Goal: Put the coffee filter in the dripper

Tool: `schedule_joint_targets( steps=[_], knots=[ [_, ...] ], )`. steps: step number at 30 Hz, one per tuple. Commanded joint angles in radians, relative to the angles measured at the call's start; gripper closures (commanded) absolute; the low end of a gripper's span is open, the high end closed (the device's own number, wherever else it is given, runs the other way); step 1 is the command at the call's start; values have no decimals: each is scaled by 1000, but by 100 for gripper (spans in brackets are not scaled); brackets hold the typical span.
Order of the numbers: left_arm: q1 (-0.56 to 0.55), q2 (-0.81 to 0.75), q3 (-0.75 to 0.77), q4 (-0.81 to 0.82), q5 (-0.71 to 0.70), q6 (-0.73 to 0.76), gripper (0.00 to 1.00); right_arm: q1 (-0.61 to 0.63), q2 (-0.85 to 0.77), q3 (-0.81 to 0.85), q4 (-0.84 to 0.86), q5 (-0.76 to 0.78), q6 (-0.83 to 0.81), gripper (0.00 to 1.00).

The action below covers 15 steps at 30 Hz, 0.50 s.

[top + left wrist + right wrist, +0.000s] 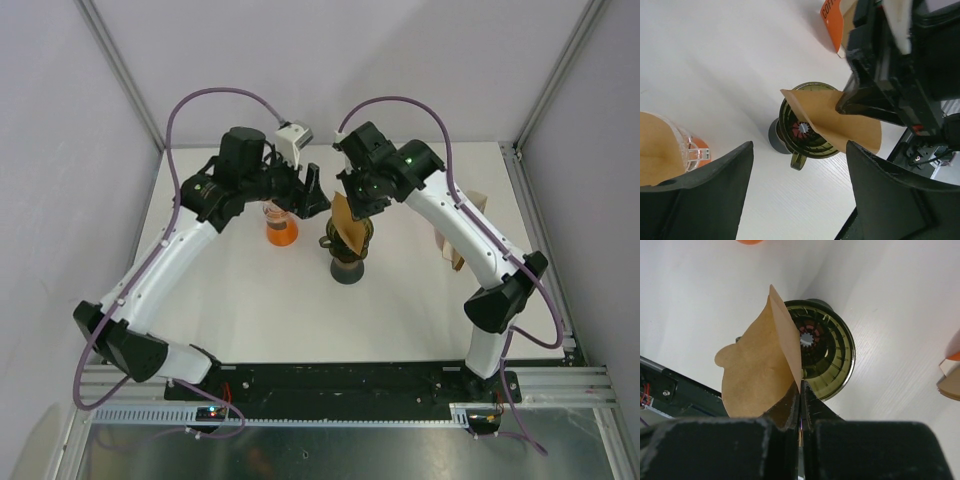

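The dark green dripper (349, 250) stands mid-table; its ribbed inside shows in the right wrist view (826, 351) and the left wrist view (802, 131). My right gripper (801, 385) is shut on the edge of a brown paper coffee filter (757, 372) and holds it folded flat just above the dripper's rim. The filter also shows in the top view (348, 226) and the left wrist view (850, 117). My left gripper (799, 175) is open and empty, left of the dripper, above the table.
An orange dripper holding brown filter paper (281, 228) stands just left of the green dripper, under my left gripper; it also shows in the left wrist view (670, 150). A pack of filters (452, 240) leans at the right, with orange print (832, 20).
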Motion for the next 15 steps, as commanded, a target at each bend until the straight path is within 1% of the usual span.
schedule_joint_targets(
  steps=[1,7,15],
  knots=[
    [8,39,-6,35,18,-25,23,6,-4,71,-52,43,-10,100],
    [6,99,-3,63,37,-33,30,5,12,40,-22,13,-16,100],
    [6,145,-20,74,61,-30,47,-25,6,-29,48,-28,-32,99]
  ],
)
